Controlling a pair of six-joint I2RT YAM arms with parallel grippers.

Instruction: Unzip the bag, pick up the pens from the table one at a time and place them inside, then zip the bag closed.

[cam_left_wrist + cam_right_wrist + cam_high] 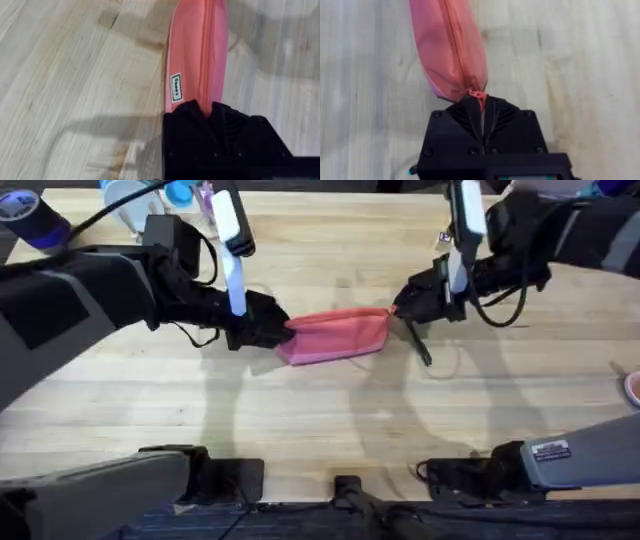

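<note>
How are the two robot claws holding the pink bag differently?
The left gripper pinches the fabric end of the bag, while the right gripper pinches the small zipper pull at the other end. In the overhead view the left gripper comes from the left side, the right gripper from the right side. Both are black and shut.

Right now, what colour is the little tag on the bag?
White with dark print, a small fabric label on the pink soft pouch; clearest in the left wrist view.

A pink bag [335,335] and a dark pen [418,343] lay just beside each other on the light wooden table [320,420].
</note>
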